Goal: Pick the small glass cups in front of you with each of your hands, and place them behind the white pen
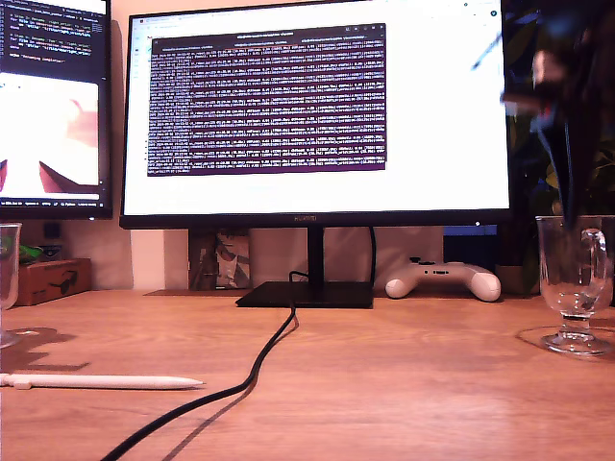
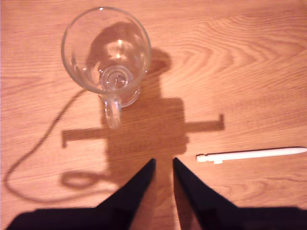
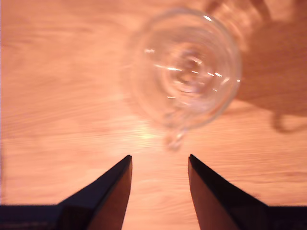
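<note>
One small glass cup [image 2: 106, 52] stands upright on the wooden desk ahead of my first gripper [image 2: 163, 163], its handle toward the jaws. The jaws stand a narrow gap apart with nothing between them. The white pen [image 2: 252, 154] lies beside that cup; in the exterior view the pen [image 1: 96, 381] lies at the left, near the cup [image 1: 6, 279] cut by the left edge. The other glass cup [image 3: 184, 72] stands ahead of my second gripper [image 3: 159, 160], which is open wide and empty. That cup [image 1: 575, 283] is at the exterior view's right, under a blurred arm [image 1: 553, 77].
A black cable [image 1: 250, 370] runs from the monitor stand [image 1: 306, 293] toward the front of the desk. A white game controller [image 1: 444, 279] lies behind the right cup in the exterior view. A small box [image 1: 53, 279] sits at the back left.
</note>
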Available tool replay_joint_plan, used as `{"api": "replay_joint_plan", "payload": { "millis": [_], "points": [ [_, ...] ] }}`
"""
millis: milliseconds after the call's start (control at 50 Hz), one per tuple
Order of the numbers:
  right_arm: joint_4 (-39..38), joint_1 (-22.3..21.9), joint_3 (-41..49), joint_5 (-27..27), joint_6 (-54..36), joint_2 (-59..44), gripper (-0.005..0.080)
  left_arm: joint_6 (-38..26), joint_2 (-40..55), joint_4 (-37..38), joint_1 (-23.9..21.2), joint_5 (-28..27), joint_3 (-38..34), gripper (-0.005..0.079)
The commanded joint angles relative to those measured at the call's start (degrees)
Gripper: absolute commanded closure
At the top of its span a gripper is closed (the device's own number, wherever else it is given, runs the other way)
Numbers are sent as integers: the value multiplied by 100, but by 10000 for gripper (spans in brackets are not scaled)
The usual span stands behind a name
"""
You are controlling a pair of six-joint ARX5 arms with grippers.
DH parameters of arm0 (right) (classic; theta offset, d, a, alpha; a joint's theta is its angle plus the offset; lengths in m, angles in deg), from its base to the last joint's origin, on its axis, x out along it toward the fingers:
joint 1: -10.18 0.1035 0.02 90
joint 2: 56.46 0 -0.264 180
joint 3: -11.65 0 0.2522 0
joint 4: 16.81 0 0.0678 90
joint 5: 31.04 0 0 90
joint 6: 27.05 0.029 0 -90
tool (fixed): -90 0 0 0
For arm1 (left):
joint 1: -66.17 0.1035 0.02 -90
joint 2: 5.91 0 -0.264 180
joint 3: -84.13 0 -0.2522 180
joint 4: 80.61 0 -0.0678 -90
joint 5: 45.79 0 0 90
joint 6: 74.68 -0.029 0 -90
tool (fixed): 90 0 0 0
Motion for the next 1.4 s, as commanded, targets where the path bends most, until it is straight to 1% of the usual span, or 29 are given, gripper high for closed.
{"api": "replay_joint_plan", "payload": {
  "millis": [0,40,180,220,440,500,580,600,720,820,940,980,1140,1320,1380],
  "points": [
    [-46,59,-13,-76,22,-57,416,-26,42,-33,-4,4,22,646],
    [-125,57,-13,-127,20,-92,430,-26,42,-33,-4,4,22,646],
    [-343,57,-13,-144,4,-164,528,-28,42,-94,-4,7,22,646],
    [-389,57,-13,-144,2,-195,544,-26,42,-116,-4,7,22,646],
    [-415,48,-13,-144,0,-389,555,-28,42,-203,-4,20,22,646],
    [-426,48,-13,-144,-7,-420,617,-31,42,-236,-2,26,22,646],
    [-511,48,-13,-144,-17,-422,760,-31,42,-326,-2,39,22,646],
    [-533,48,-13,-144,-22,-422,768,-31,42,-358,-2,39,22,646],
    [-568,48,-13,-144,-20,-422,764,-42,46,-483,-2,39,35,646],
    [-634,52,-13,-144,-22,-422,764,-208,48,-446,-2,39,48,639],
    [-645,52,-13,-144,-61,-422,764,-251,48,-404,-2,83,70,537],
    [-647,52,-13,-144,-66,-422,764,-299,48,-393,-2,133,94,516],
    [-662,52,-13,-144,-155,-422,764,-328,129,-396,33,542,275,501],
    [-706,52,-13,-144,-173,-422,764,-326,629,-57,160,549,627,499],
    [-723,52,-13,-144,-181,-422,764,-326,863,15,160,529,732,481]
  ]
}}
